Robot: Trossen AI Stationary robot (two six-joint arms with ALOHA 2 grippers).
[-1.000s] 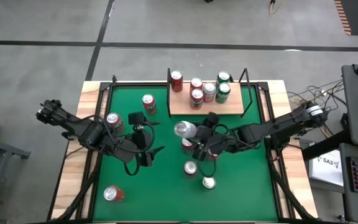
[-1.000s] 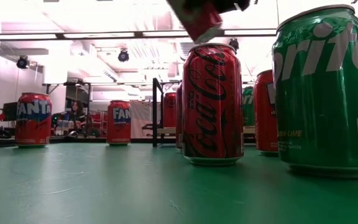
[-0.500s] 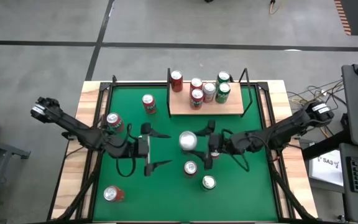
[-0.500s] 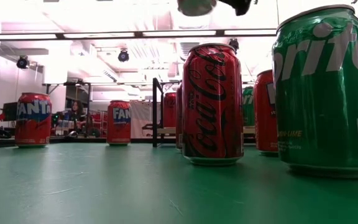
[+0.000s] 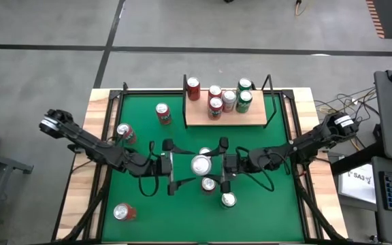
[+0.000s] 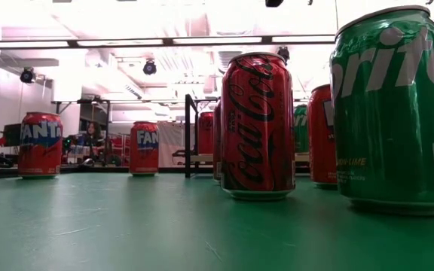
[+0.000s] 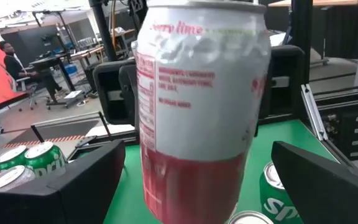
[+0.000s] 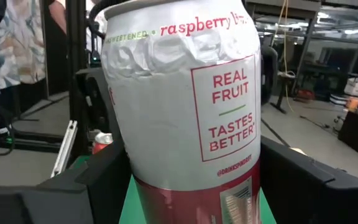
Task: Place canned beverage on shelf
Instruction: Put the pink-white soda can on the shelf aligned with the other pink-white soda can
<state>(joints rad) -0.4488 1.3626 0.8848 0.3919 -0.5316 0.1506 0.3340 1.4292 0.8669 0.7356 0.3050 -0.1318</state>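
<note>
I'm watching the white and pink can [image 5: 201, 165] hanging upright above the middle of the green worktop [image 5: 141, 197], nearer the front edge than the back, its silver top facing straight up at the overhead camera. The right gripper [image 5: 222, 165] is clamping its fingers [image 8: 303, 177] on the can's sides, and the right wrist view is filling up with the dented white wall and the raspberry lettering. I'm seeing the left gripper [image 5: 171, 167] facing it from the other side, its fingers [image 7: 79, 183] standing wide apart with one on either side of the can; whether they are touching it I cannot tell.

Just below the held can, a red can [image 5: 209, 184] is standing on the worktop, and a green can [image 5: 229, 200] is sitting a little nearer the front edge. Two more red cans are standing toward the left edge [image 5: 124, 133] and left of the shelf [image 5: 162, 113], and another is standing near the front left corner [image 5: 123, 212].

The shelf [image 5: 206, 118] is sitting at the middle of the back edge, well apart from the held can, with six cans already grouped on its board.

From table height the held can is out of sight above the frame.
</note>
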